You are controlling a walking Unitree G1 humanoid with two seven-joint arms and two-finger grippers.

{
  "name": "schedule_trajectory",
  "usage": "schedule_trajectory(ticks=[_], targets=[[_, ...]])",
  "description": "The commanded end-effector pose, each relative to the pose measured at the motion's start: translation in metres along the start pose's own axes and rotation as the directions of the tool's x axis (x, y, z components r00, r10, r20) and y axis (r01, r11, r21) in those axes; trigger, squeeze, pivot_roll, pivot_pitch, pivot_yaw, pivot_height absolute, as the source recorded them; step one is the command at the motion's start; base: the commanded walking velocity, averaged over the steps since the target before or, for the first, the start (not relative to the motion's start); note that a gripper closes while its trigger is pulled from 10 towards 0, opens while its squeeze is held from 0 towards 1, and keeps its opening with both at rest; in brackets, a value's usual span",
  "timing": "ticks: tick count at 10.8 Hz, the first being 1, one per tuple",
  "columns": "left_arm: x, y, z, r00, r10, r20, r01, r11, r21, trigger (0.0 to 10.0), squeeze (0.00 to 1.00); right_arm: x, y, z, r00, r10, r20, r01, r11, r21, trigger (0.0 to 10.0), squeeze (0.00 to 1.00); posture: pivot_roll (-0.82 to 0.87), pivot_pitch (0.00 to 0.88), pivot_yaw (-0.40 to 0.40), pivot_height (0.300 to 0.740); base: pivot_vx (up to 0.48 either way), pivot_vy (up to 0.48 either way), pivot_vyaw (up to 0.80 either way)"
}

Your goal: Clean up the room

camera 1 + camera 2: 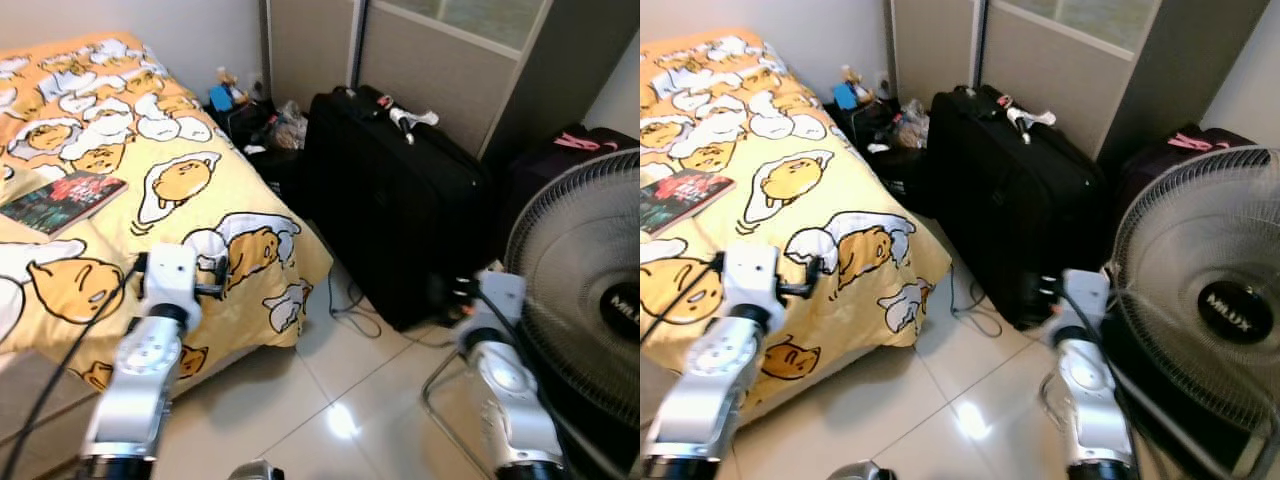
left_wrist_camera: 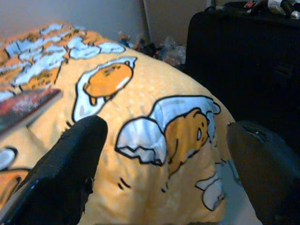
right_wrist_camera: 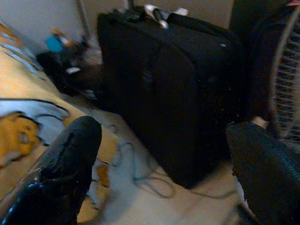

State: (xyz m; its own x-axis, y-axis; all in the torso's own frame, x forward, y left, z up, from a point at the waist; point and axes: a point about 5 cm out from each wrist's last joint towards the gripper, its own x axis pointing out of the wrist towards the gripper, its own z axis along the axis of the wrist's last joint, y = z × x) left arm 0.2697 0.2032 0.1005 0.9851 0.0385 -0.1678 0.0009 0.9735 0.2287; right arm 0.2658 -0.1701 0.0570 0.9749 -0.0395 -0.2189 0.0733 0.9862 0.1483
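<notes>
A bed with a yellow egg-cartoon blanket takes up the left of the room. On it near the left edge lies a dark red book. My left gripper hovers over the bed's near corner, open and holding nothing; its two fingers frame the blanket. In front of the black suitcase my right gripper is raised, also open and not holding anything, its fingers framing the case. Small white items lie on top of the suitcase.
A pile of clutter fills the corner between bed and wardrobe. A grey cable trails over the tiled floor. A large standing fan is close on the right, with a dark bag behind it.
</notes>
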Motion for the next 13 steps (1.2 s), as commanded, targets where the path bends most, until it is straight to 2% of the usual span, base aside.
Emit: schedule_trajectory(ticks=[1, 2, 4, 8, 10, 13], targets=[[0.0, -0.006, 0.006, 1.0, -0.024, 0.018, 0.024, 1.0, 0.001, 10.0, 0.0, 0.0, -0.006, 0.007, 1.0, -0.001, 0.029, 0.0, 1.0, 0.028, 10.0, 0.0, -0.06, 0.0, 0.012, 0.74, 0.0, 0.33, 0.0], [0.001, -0.008, 0.007, 0.999, -0.031, 0.019, 0.031, 1.0, 0.0, 10.0, 0.0, 0.002, -0.001, 0.007, 0.999, 0.038, 0.026, -0.038, 0.999, 0.006, 10.0, 0.0, -0.06, 0.0, 0.012, 0.74, 0.0, 0.345, 0.0], [0.004, -0.011, 0.007, 0.999, -0.034, 0.011, 0.034, 0.999, -0.019, 10.0, 0.0, 0.004, 0.002, 0.013, 0.996, 0.082, 0.039, -0.078, 0.991, -0.109, 10.0, 0.0, -0.08, 0.0, 0.016, 0.74, 0.0, 0.362, 0.0], [0.005, -0.012, 0.007, 1.0, -0.022, 0.002, 0.022, 0.999, -0.027, 10.0, 0.0, 0.004, 0.004, 0.012, 0.992, 0.127, -0.001, -0.127, 0.99, -0.064, 10.0, 0.0, -0.09, 0.0, 0.01, 0.74, 0.0, 0.363, 0.0], [0.006, -0.013, 0.006, 1.0, -0.017, -0.001, 0.017, 0.999, -0.033, 10.0, 0.0, 0.004, 0.006, 0.014, 0.99, 0.138, 0.008, -0.136, 0.982, -0.13, 10.0, 0.0, -0.09, 0.0, 0.012, 0.74, 0.0, 0.369, 0.0], [0.007, -0.014, 0.005, 1.0, -0.017, -0.005, 0.017, 0.999, -0.04, 10.0, 0.0, 0.006, 0.001, 0.015, 0.993, 0.122, 0.0, -0.121, 0.985, -0.123, 10.0, 0.0, -0.09, 0.0, 0.01, 0.74, 0.0, 0.365, 0.0]])
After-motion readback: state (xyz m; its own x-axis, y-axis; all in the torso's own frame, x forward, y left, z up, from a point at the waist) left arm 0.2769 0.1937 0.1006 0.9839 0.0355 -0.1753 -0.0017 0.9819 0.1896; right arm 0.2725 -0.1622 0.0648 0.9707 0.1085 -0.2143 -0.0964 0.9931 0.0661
